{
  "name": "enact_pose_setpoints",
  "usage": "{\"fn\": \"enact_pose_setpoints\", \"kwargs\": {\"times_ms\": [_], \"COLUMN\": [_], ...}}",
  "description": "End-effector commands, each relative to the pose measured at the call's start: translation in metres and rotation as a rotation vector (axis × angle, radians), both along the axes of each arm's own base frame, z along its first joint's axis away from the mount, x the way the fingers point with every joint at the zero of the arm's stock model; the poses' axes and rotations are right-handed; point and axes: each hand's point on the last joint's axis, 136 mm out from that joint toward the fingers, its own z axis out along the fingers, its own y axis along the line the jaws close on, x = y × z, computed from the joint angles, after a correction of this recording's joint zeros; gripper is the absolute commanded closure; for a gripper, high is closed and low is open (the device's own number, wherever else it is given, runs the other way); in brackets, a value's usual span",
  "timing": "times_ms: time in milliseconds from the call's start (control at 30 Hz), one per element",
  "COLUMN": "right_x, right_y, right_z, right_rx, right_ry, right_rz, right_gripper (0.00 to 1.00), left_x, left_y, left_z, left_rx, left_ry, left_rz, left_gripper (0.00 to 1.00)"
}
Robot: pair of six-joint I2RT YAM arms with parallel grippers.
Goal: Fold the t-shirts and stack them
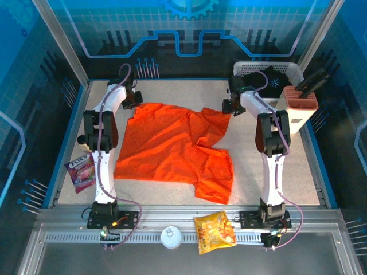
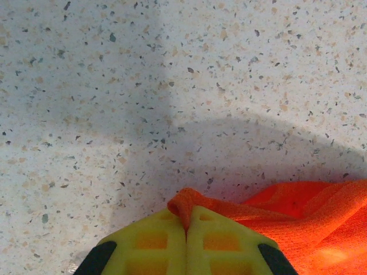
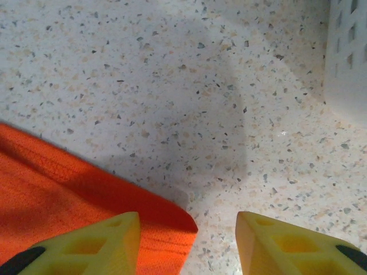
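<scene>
One orange t-shirt (image 1: 166,143), one black shirt (image 1: 272,77), one white basket (image 1: 246,67) and two snack bags, a pink bag (image 1: 82,171) and a yellow bag (image 1: 214,231), are lying in view.

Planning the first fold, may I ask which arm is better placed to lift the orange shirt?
Probably left: the left gripper is shut on the shirt's corner, while the right gripper is open over another edge, gripping nothing.

light: bright, even | shadows: broad soft-edged grey patches on counter (image 3: 172,86), both wrist views | focus: sharp, near foreground slightly soft
</scene>
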Motion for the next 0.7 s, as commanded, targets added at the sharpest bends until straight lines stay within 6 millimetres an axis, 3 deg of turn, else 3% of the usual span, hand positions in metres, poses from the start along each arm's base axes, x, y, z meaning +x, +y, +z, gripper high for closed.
{"fn": "enact_pose_setpoints", "kwargs": {"times_ms": [0,300,667], "right_x": [-0.003,-0.018,-0.019], "right_y": [0.003,0.02,0.006], "right_z": [0.027,-0.002,-0.025], "right_rx": [-0.004,0.097,0.031], "right_ry": [-0.014,0.093,0.147], "right_rz": [0.073,0.088,0.082], "right_gripper": [0.49,0.48,0.55], "left_x": [0.002,0.001,0.0], "left_y": [0.003,0.002,0.003], "left_z": [0.026,0.024,0.02], "left_rx": [-0.018,-0.022,-0.02], "left_ry": [-0.052,-0.047,-0.039], "left_rz": [0.002,-0.001,0.001], "left_gripper": [1.0,1.0,1.0]}}
